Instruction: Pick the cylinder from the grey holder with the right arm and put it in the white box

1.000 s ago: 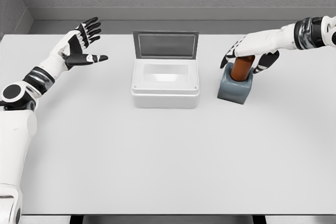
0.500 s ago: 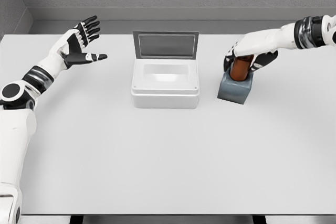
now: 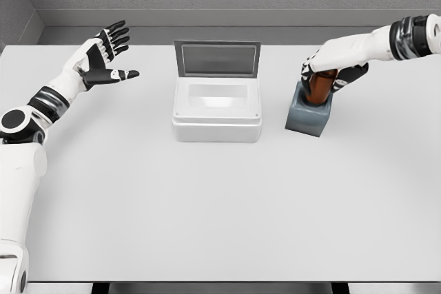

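A brown cylinder (image 3: 320,87) stands upright in the grey holder (image 3: 308,115), right of the white box (image 3: 217,108). My right hand (image 3: 329,68) reaches in from the right edge and its fingers are curled around the cylinder's top, shut on it. The cylinder's lower part is still inside the holder. The white box has its lid (image 3: 217,58) standing open at the back and its inside looks empty. My left hand (image 3: 103,56) hovers open over the table's far left, fingers spread, holding nothing.
The white table (image 3: 220,204) stretches wide in front of the box and holder. A grey wall runs along the table's far edge.
My right hand's fingers have closed from spread over the cylinder's top to wrapped around it, and the cylinder seems slightly raised. The left hand has barely shifted.
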